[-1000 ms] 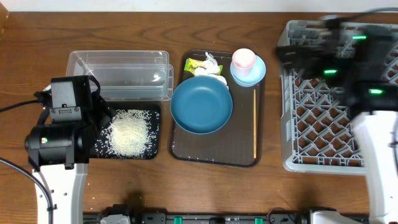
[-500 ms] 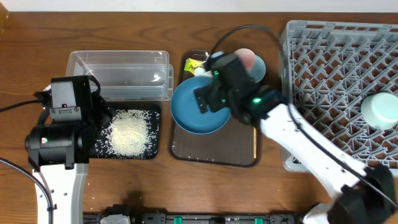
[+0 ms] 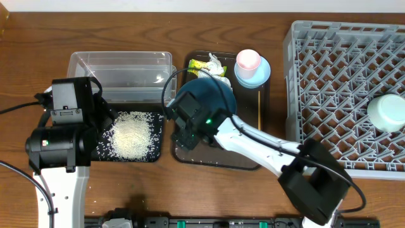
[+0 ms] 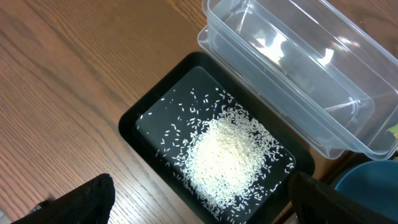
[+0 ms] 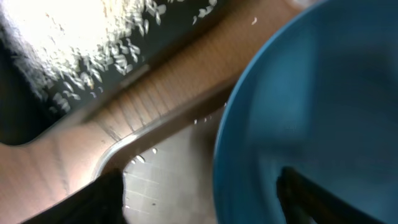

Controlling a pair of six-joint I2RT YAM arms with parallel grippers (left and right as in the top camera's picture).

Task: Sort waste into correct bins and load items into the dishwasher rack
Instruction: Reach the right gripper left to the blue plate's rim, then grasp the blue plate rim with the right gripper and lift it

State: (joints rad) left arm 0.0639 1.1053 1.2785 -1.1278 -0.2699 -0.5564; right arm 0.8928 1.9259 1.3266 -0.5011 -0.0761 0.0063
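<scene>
The dark blue dish [image 3: 219, 95] lies on the brown serving tray [image 3: 247, 161]. My right gripper [image 3: 188, 126] hangs low over the dish's left rim. In the right wrist view the gripper [image 5: 199, 190] is open, one finger over the tray floor, the other over the dish [image 5: 311, 112], the rim between them. My left gripper [image 4: 202, 205] is open above the black tray [image 4: 140, 121], which holds the rice heap [image 4: 227, 155]. The clear tub [image 3: 123, 76] sits behind it. The pale blue bowl [image 3: 386, 113] lies in the grey rack [image 3: 329, 76]. On the pale blue saucer [image 3: 261, 75] stands the pink cup [image 3: 248, 60].
A wooden stick [image 3: 259, 107] lies along the serving tray's right side. The yellow-green wrapper [image 3: 198, 64] and crumpled tissue [image 3: 216, 63] sit at the tray's back left. My left arm [image 3: 63, 133] stands beside the black tray.
My right arm has swung from the rack, where the pale blue bowl now lies, across to the dark blue dish's left rim. Its jaws have narrowed. The left arm has not moved.
</scene>
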